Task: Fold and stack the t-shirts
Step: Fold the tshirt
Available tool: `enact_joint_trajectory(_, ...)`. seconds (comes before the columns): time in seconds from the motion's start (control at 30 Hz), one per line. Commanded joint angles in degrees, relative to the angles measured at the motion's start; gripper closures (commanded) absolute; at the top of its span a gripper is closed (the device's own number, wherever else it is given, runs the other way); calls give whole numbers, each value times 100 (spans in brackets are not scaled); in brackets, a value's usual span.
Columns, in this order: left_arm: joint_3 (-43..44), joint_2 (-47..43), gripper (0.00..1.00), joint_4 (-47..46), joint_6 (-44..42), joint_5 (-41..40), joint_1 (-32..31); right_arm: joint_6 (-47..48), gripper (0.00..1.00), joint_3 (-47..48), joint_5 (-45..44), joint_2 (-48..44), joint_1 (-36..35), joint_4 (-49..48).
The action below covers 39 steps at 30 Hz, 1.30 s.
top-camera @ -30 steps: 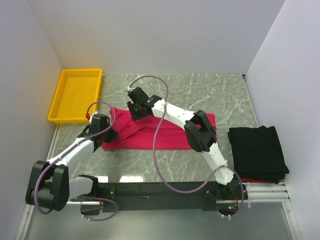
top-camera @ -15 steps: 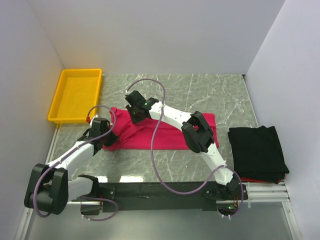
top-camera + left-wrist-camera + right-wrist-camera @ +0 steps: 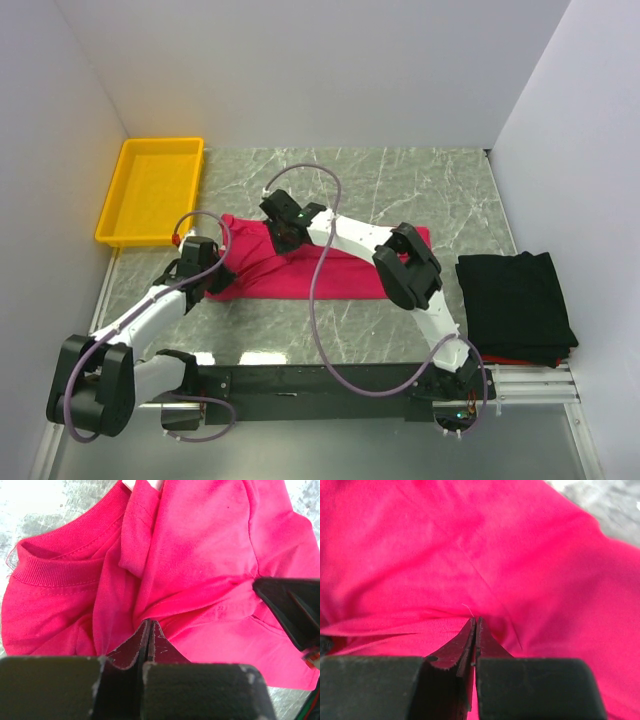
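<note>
The crimson-pink t-shirt [image 3: 330, 268] lies crumpled across the middle of the marble table, with its collar [image 3: 55, 572] toward the left. My left gripper [image 3: 213, 276] is at the shirt's left end and is shut on a pinch of pink cloth [image 3: 149, 622]. My right gripper [image 3: 287, 236] is over the shirt's upper left part, also shut on a fold of the pink shirt [image 3: 475, 620]. The black t-shirt [image 3: 515, 300] lies folded at the right edge of the table, away from both grippers.
A yellow plastic tray [image 3: 150, 190] stands at the back left. White walls close in the table on the left, back and right. A red edge [image 3: 500, 358] shows under the black shirt's near side. The arms' black base rail [image 3: 330, 385] runs along the near edge.
My right gripper has shifted a little to the right and nearer, and has just shut on pink cloth. My left gripper has crept slightly nearer along the shirt's left end. Both are now shut.
</note>
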<state>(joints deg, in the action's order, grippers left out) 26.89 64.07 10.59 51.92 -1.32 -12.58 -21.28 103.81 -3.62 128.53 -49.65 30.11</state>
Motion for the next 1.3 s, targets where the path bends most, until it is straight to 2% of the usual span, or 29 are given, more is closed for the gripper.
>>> enact_joint_trajectory(0.0,-18,-176,99,13,-130,0,-25,-69,98,-281,-210,-784,-54,-251)
enact_joint_trajectory(0.6,-123,-791,99,373,-297,80,-25,-342,98,-1889,-8,-1638,-98,-901)
enact_joint_trajectory(0.7,-141,-975,92,409,-270,175,-25,-421,96,-2206,168,-1761,-124,-1147)
enact_joint_trajectory(0.93,201,-1451,66,374,-182,265,-25,-474,83,-2822,344,-2270,-124,-1622)
enact_joint_trajectory(1.0,377,-1276,65,277,-121,168,-17,-474,82,-2927,466,-2393,-124,-1745)
enact_joint_trajectory(1.07,737,-706,67,128,-121,150,-17,-500,82,-2945,528,-2411,-124,-1780)
enact_joint_trajectory(1.13,1236,65,75,154,-147,-68,-17,-518,82,-2972,555,-2438,-124,-1807)
enact_joint_trajectory(1.27,1836,1158,82,110,-244,-351,-25,-562,81,-2954,406,-2499,-124,-1745)
